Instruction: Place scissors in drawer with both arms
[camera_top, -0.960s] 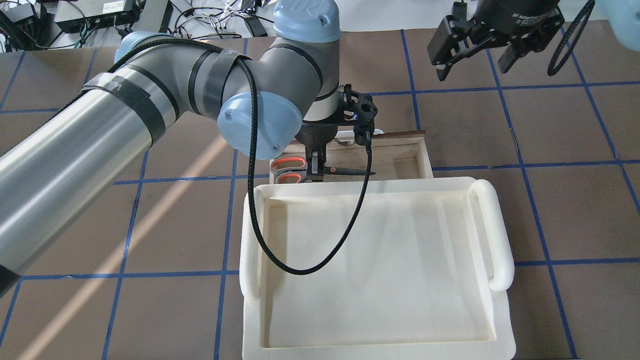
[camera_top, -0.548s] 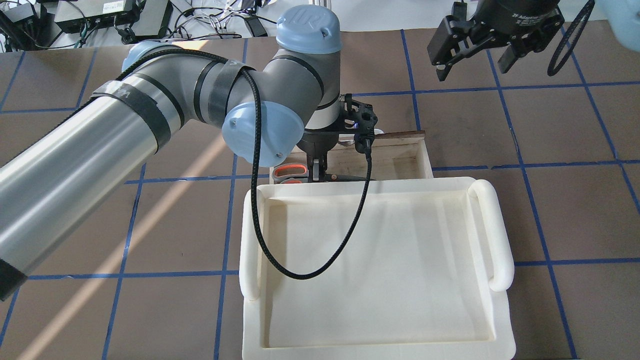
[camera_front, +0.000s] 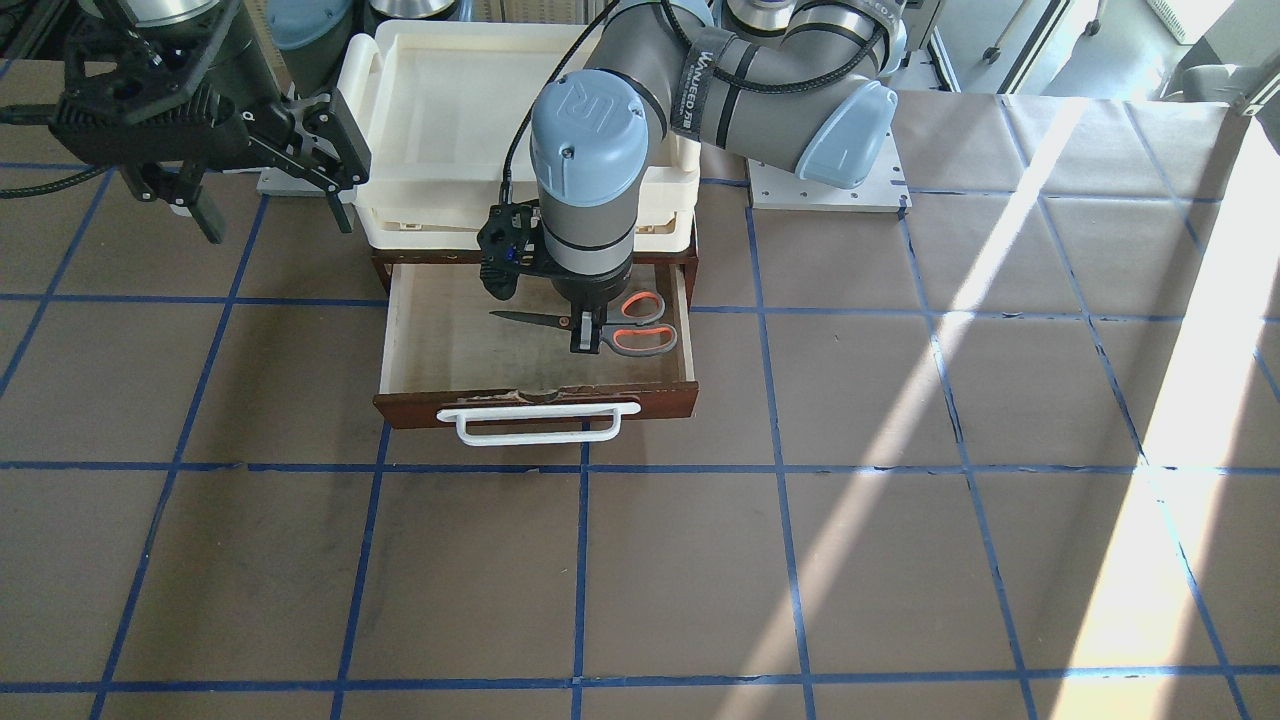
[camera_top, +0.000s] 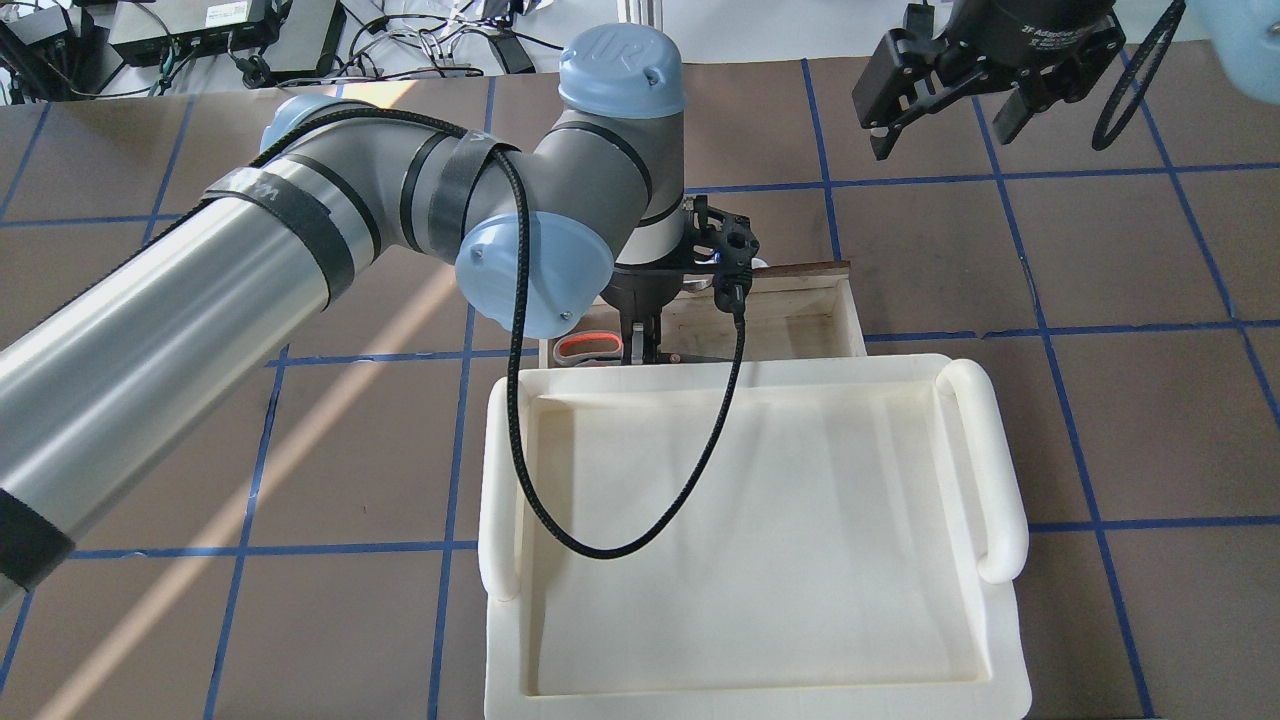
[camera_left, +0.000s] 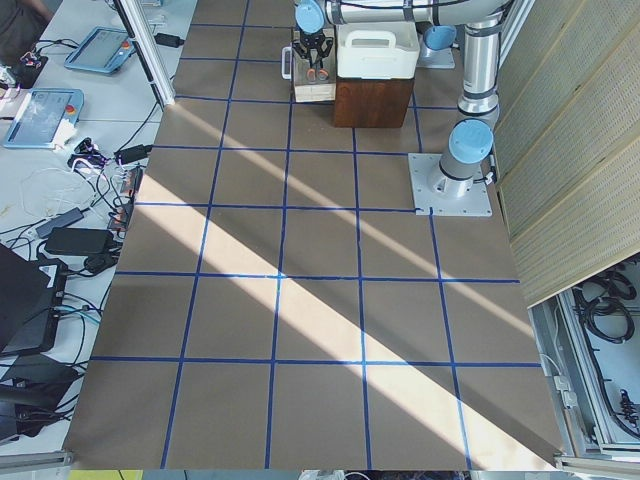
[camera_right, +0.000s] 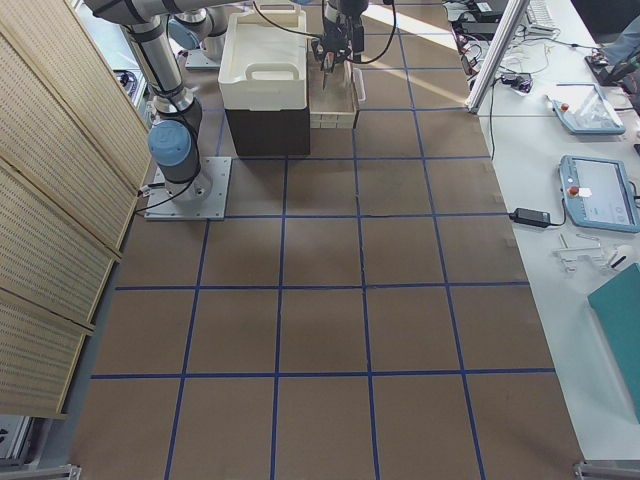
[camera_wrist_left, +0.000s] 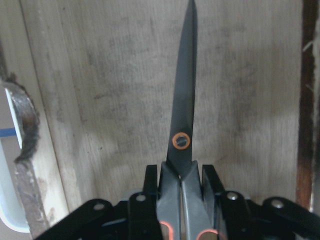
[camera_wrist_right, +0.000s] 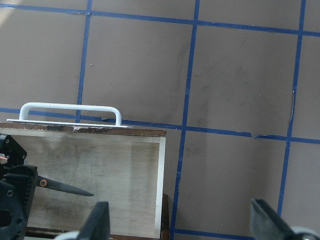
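Note:
The drawer is pulled open in front of the brown cabinet, its white bar handle facing away from the robot. My left gripper is shut on the scissors near the pivot and holds them low inside the drawer, blades level. In the left wrist view the dark blades point out over the pale plywood floor. In the overhead view my left gripper and the scissors are partly hidden behind the tray edge. My right gripper is open and empty, raised beside the drawer.
A large cream plastic tray sits on top of the cabinet, above the drawer's back. The right wrist view shows the drawer and the brown blue-taped tabletop beyond it. A black cable hangs over the tray.
My left gripper has lowered with the scissors into the drawer, so the tray edge now hides most of them in the overhead view. The right gripper has stayed where it was.

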